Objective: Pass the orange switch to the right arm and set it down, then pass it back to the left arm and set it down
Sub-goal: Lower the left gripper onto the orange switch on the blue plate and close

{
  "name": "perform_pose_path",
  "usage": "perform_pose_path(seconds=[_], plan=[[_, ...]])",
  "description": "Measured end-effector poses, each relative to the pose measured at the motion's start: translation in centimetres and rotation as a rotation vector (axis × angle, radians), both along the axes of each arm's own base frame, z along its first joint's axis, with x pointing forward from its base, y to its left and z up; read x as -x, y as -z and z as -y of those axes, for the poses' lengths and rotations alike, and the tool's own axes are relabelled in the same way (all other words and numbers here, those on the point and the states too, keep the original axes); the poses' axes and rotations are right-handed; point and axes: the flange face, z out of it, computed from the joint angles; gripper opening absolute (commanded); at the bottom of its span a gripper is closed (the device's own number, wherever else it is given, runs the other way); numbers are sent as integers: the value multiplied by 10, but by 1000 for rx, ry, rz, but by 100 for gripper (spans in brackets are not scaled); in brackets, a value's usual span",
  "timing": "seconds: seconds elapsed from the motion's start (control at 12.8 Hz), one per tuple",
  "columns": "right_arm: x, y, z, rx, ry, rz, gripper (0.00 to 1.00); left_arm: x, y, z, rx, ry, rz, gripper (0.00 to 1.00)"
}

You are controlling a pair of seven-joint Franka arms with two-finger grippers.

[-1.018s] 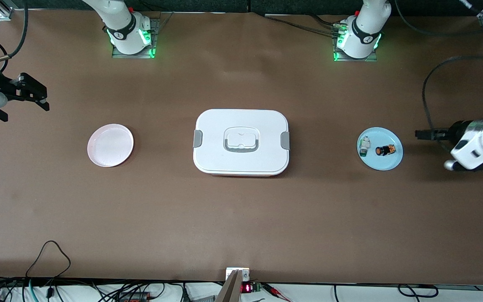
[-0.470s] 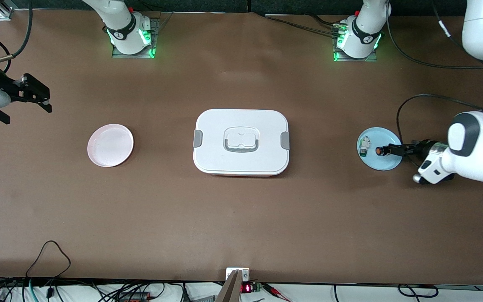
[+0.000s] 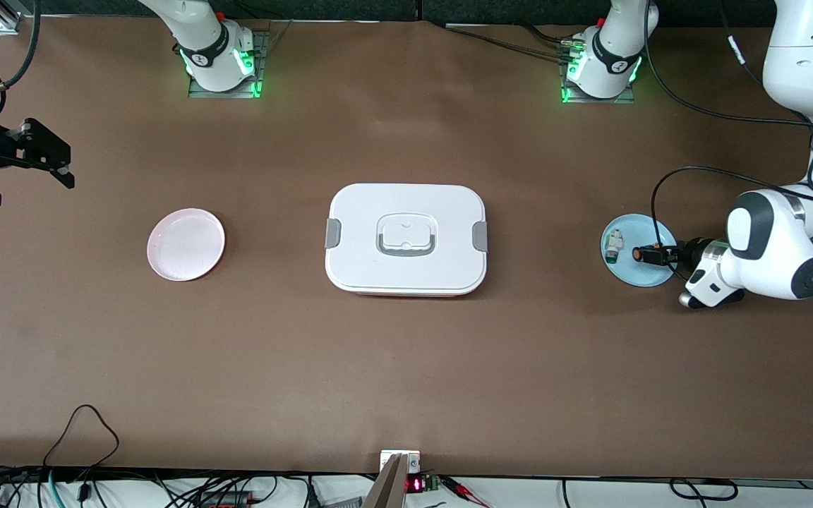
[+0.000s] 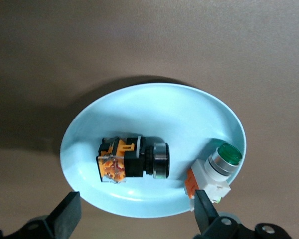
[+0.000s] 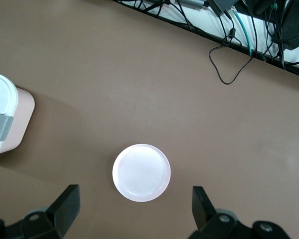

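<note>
**A:** On the blue plate (image 3: 641, 271) toward the left arm's end of the tabletop (image 3: 406, 367) lies the orange switch (image 3: 639, 253), on its side. Do you see it too?

**B:** Yes. In the left wrist view the orange switch (image 4: 132, 161) lies across the middle of the blue plate (image 4: 154, 119), orange-and-black rear at one end and black collar at the other. Just beside it, apart from it, a small white part with a green tip (image 4: 217, 167) leans over the plate's rim.

**A:** And the left gripper (image 3: 660, 255)?

**B:** It is low over the plate's edge, right at the switch. Its jaws are spread wide, one fingertip (image 4: 70, 211) on each side of the orange switch, and they pinch nothing.

**A:** Where does the box (image 3: 406, 238) stand?

**B:** In the middle of the tabletop, lid on, grey clips at both ends, well apart from the blue plate. Toward the right arm's end lies a pink plate (image 3: 185, 244) with nothing on it.

**A:** And the right gripper (image 3: 50, 159)?

**B:** It waits up in the air over the tabletop's edge at its own end. Its jaws are spread as well, with nothing between them; its wrist view looks down on the pink plate (image 5: 141, 172) and one corner of the box (image 5: 5, 122).
</note>
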Motion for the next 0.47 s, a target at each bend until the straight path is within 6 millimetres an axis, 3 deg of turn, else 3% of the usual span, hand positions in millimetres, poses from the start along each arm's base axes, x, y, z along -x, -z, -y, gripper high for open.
perform_pose_path(seconds=[0.23, 0.47], plan=[[2, 4, 3, 2, 6, -28, 100, 1, 17, 0, -3, -4, 6, 100], [6, 11, 22, 4, 39, -80, 100, 3, 33, 0, -5, -7, 9, 100]])
